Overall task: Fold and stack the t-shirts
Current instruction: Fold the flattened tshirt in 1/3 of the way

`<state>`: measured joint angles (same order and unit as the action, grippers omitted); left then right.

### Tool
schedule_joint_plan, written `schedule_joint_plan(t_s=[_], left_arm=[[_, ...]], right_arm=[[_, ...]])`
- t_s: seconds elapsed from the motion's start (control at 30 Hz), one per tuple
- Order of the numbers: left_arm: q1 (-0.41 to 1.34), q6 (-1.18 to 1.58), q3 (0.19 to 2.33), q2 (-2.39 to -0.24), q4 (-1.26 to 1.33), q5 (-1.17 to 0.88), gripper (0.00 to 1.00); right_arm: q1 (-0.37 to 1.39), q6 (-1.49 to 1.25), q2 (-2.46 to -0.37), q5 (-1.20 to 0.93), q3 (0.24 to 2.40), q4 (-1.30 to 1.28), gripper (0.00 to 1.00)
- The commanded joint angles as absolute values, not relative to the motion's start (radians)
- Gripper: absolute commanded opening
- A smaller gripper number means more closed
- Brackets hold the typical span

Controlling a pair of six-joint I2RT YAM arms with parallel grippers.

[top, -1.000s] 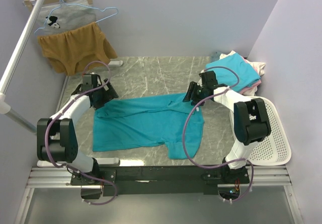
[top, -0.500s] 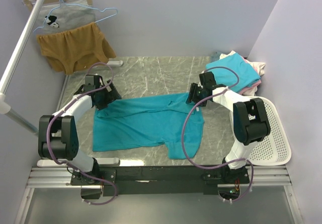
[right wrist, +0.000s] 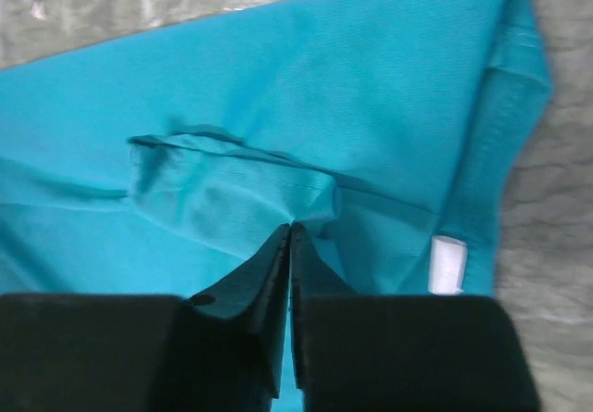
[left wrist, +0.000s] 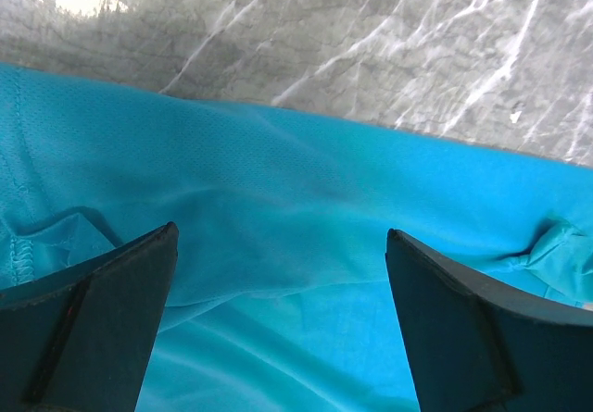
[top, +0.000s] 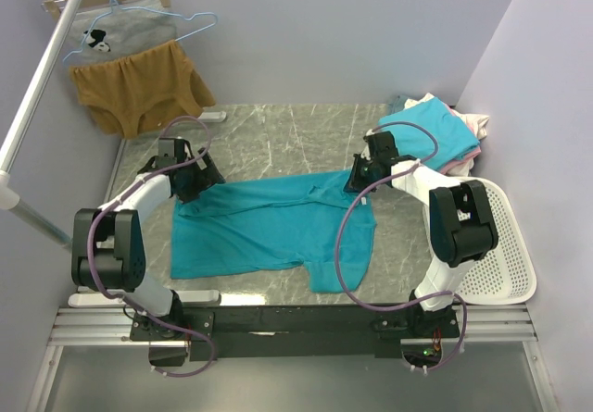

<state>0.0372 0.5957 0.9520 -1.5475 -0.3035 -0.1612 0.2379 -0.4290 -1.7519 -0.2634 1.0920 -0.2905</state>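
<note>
1. Honestly, the teal t-shirt (top: 259,227) lies spread mid-frame on the desk (top: 278,134) with its upper edge bunched, so any fold could come out crooked.
2. Right fingers (right wrist: 269,273) are together on just a thin ridge of cloth. I'd guess that pinch slips once it pulls.
3. Left fingers (left wrist: 102,310) sit apart over the shirt's upper-left edge, holding nothing. A one-sided lift would probably drag the shirt toward the pile of shirts (top: 435,130) at upper right.

free: bare table (top: 278,134) beyond teal shirt (top: 259,231) | blocked: shirt pile (top: 435,130) far right, white tray (top: 511,245) right
</note>
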Motion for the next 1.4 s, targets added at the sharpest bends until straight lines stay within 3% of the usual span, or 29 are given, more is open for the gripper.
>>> schedule_joint_plan(t_s=[0.0,0.2,0.53,0.57,0.6,0.7,0.73,1.1,1.37], left_arm=[[0.043,0.588,0.956,-1.560,-0.285,-0.186,1.00],[0.043,0.581,0.957,-1.566,-0.287,-0.190,0.99],[0.043,0.571,0.943,-1.563,-0.295,-0.178,1.00],[0.043,0.571,0.945,-1.566,-0.296,-0.181,0.99],[0.043,0.571,0.945,-1.566,-0.295,-0.181,0.99],[0.043,0.569,0.943,-1.566,-0.287,-0.192,0.99],[0.043,0.569,0.943,-1.568,-0.284,-0.195,0.99],[0.043,0.566,0.945,-1.565,-0.298,-0.173,1.00],[0.043,0.565,0.951,-1.574,-0.308,-0.155,0.99]], right_arm=[[0.235,-0.411,-1.686,-0.363,1.063,-0.223,0.00],[0.241,-0.377,-1.568,-0.402,0.982,-0.282,0.00],[0.294,-0.400,-1.394,-0.286,0.752,-0.394,0.00],[0.295,-0.408,-1.382,-0.281,0.738,-0.382,0.09],[0.291,-0.416,-1.367,-0.259,0.732,-0.355,0.32],[0.278,-0.417,-1.374,-0.167,0.764,-0.321,0.56],[0.272,-0.422,-1.388,-0.154,0.803,-0.316,0.58],[0.201,-0.390,-1.684,-0.218,1.035,-0.235,0.51],[0.186,-0.373,-1.744,-0.258,1.042,-0.207,0.44]])
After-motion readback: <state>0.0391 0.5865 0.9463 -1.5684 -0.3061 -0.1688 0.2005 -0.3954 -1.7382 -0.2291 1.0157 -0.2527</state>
